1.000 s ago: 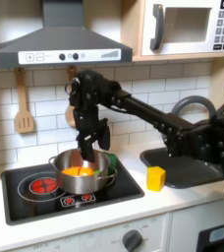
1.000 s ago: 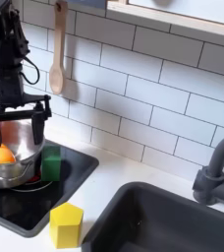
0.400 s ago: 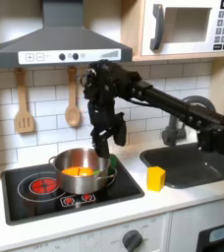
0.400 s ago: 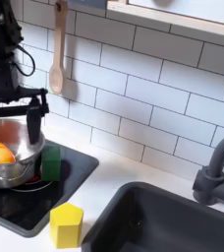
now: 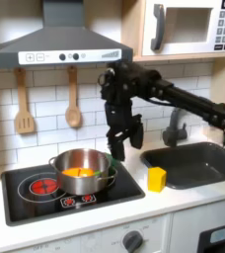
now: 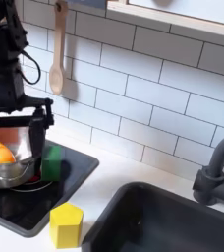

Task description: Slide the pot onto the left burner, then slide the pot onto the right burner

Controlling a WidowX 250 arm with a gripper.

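First exterior view: black arm reaching in from the right edge, its gripper [image 5: 123, 140] hanging fingers apart and empty at frame centre, above-right of the shiny round stainless-steel pot [image 5: 82, 170] resting on the right-hand red ring burner [image 5: 97, 183] of the black glossy cooktop [image 5: 26, 200].

My steel pot [image 5: 82, 170], upright with orange contents, sits on the right burner [image 5: 93, 185]; the left burner [image 5: 41, 185] glows red, uncovered, on the first exterior view's left.

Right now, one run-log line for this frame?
gripper: open, empty, raised above and right of pot in first exterior view | pot: on right burner, orange item inside | left burner: bare
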